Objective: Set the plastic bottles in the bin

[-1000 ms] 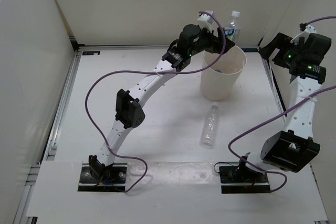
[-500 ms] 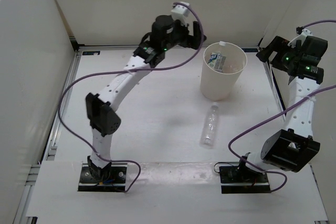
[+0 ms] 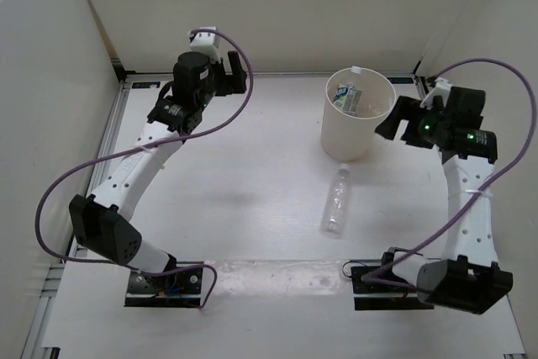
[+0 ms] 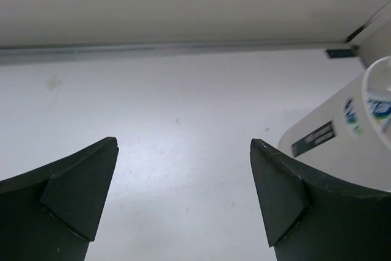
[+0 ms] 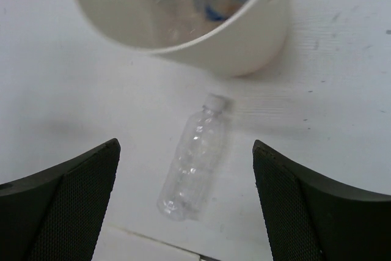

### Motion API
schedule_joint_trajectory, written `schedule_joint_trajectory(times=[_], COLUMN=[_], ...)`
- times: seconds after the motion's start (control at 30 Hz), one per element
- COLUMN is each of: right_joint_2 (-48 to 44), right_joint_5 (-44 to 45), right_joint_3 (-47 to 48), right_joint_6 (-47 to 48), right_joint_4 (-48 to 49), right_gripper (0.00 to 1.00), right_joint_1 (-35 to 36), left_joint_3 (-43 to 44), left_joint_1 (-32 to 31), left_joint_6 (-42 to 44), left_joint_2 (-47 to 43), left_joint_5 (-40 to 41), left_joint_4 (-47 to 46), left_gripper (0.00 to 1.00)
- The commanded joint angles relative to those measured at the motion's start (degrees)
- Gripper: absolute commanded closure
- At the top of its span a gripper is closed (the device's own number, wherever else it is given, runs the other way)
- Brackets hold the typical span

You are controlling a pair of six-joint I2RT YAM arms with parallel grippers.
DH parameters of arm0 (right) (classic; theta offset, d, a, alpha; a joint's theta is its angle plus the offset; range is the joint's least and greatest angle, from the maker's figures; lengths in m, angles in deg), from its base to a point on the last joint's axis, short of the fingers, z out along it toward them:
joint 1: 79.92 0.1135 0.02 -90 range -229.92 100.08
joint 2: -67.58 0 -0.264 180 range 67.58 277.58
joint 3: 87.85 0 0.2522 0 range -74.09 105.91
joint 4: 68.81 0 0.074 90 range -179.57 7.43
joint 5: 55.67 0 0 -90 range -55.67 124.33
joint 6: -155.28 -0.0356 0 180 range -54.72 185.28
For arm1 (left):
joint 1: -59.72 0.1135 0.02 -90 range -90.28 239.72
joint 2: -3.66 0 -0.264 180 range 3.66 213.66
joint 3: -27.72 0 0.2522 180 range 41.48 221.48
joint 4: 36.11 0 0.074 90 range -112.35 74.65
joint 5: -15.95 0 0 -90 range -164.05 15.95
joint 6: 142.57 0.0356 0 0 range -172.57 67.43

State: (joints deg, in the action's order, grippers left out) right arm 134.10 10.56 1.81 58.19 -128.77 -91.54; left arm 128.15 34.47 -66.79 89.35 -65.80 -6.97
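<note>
Plain bottle [image 3: 337, 200] lies on its side on the table [image 3: 252, 166], cap toward the bin [image 3: 346, 139], near it but apart. It's the only one seen outside. Bin stands upright, far right of centre. A labelled bottle [image 3: 347, 97] shows inside; the rest of the contents are too blurred to count.

R gripper [image 3: 393, 121] hangs just right of the bin, fingers spread wide, nothing in them. Its cam looks down on the plain bottle, so prob lining up for pickup.

L gripper [image 4: 183, 151] is spread and empty too, far left by the back wall, prob clearing room.

Vs 1 s ago: L gripper was at the bin's far rim w/ the labelled bottle upright. It has let go and swung left. R arm has come in from the right edge.
</note>
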Motion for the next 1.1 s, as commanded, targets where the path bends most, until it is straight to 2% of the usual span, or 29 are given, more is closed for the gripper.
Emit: schedule_joint_trajectory(times=[0.0,0.07,0.23,0.33,0.47,0.53,0.63,0.67,0.73,0.77,0.83,0.93,1.07], right_joint_2=[-4.2,-5.0,-7.6,-10.0,-11.2,-11.5,-11.7,-11.7,-11.2,-10.5,-9.7,-7.1,-1.1], right_joint_5=[3.2,4.7,2.9,-1.1,-0.6,-0.5,1.3,1.9,5.3,5.8,6.2,6.2,5.8], right_joint_3=[-0.9,-1.3,-3.2,-7.6,-12.4,-13.8,-17.7,-19.9,-22.5,-23.6,-25.8,-28.3,-28.3], right_joint_6=[4.2,2.5,2.1,1.9,1.6,0.3,-1.4,-2.0,-4.8,-5.1,-7.2,-10.3,-8.1], right_joint_4=[-5.9,-7.2,-8.6,-8.9,-8.3,-7.9,-5.8,-4.6,-3.3,-2.6,-1.0,4.0,5.9], right_gripper=[0.10,0.10,0.10,0.10,0.10,0.10,0.10,0.10,0.10,0.10,0.10,0.10,0.10], right_joint_1=[7.4,10.4,11.4,10.0,11.5,15.0,15.9,16.0,16.2,16.4,17.8,21.9,26.8], left_joint_3=[-3.3,-5.5,-9.6,-12.2,-14.8,-15.8,-18.6,-21.6,-22.9,-22.6,-20.6,-23.0,-23.2], left_joint_1=[0.9,1.7,4.2,4.7,4.6,4.6,3.7,1.5,-3.0,-4.3,-4.4,-3.9,-2.3], left_joint_6=[0.2,0.5,-0.2,-1.2,-1.5,-0.4,2.1,3.5,7.9,7.5,5.2,4.6,-1.3], left_joint_2=[-6.1,-8.0,-13.4,-15.5,-18.2,-19.8,-22.8,-24.8,-25.5,-26.4,-26.5,-29.2,-32.6], left_joint_5=[4.0,4.2,4.6,5.0,4.8,4.9,5.2,9.9,15.1,17.7,17.7,17.9,21.5], left_joint_4=[3.9,6.2,9.3,10.0,11.0,11.8,11.2,9.4,9.0,10.9,15.6,14.6,19.8], left_gripper=[0.01,0.01,0.01,0.01,0.01,0.01,0.01,0.01,0.01,0.01,0.01,0.01,0.01])
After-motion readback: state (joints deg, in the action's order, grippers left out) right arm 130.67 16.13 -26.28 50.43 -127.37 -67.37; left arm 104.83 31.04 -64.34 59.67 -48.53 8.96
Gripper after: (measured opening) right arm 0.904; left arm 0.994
